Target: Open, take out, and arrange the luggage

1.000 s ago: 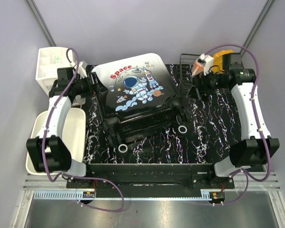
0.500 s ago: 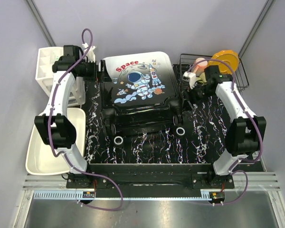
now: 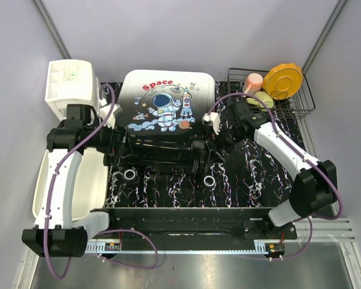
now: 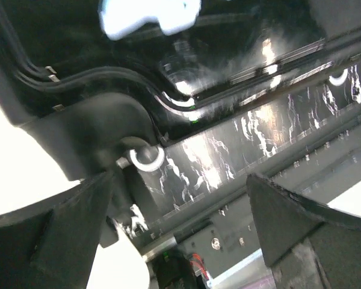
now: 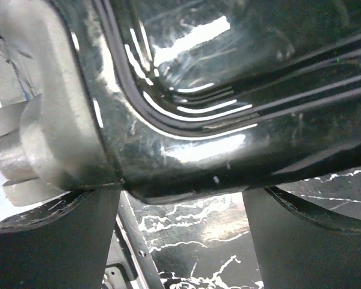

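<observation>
Now, far left: drawer unit (image 3: 63, 81) at the back corner, with the tub (image 3: 48, 192) in front of it beside the table (image 3: 253, 174).

Left gripper (image 3: 115, 143) is high at the suitcase's (image 3: 165, 108) left side, near its near corner. Its jaws are wide apart with nothing between them. In the wrist view, a wheel (image 4: 145, 158) and the glossy black shell lie beyond the fingers (image 4: 54, 241).

The suitcase lies flat mid-table and is closed. The astronaut print faces up, the white end is to the back, and the wheels point toward the arm bases.

Right gripper (image 3: 207, 139) is at the suitcase's near right corner. Its jaws are spread wide and grip nothing. In the wrist view the black rim fills the frame just past the fingertips (image 5: 60, 235); I cannot tell whether they touch it.

Far right: wire rack (image 3: 301, 105) at the back, holding a yellow plate (image 3: 286, 80) and a pink cup (image 3: 253, 81).
</observation>
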Controlling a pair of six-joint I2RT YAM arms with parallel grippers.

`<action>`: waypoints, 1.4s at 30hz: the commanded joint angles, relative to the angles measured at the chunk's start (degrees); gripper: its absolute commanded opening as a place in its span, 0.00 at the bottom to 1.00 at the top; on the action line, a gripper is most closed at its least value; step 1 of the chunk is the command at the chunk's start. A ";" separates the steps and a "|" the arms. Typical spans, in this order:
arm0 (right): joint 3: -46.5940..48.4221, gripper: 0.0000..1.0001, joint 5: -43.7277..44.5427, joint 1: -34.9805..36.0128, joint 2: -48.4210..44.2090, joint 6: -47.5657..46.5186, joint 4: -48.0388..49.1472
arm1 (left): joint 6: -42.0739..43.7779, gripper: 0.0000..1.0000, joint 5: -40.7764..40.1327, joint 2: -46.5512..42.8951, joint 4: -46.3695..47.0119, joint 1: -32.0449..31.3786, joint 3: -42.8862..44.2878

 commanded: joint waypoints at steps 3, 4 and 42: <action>-0.94 0.89 -5.86 2.97 -5.04 9.13 7.25 | 3.24 0.98 -5.81 5.63 5.82 0.08 -6.63; -0.94 0.90 -4.88 2.88 -5.74 9.22 7.17 | 3.33 0.97 -5.99 8.60 7.57 0.08 -5.85; -25.55 0.77 9.61 4.46 -5.65 27.66 50.40 | 2.28 0.86 -6.26 29.46 13.04 -2.47 14.64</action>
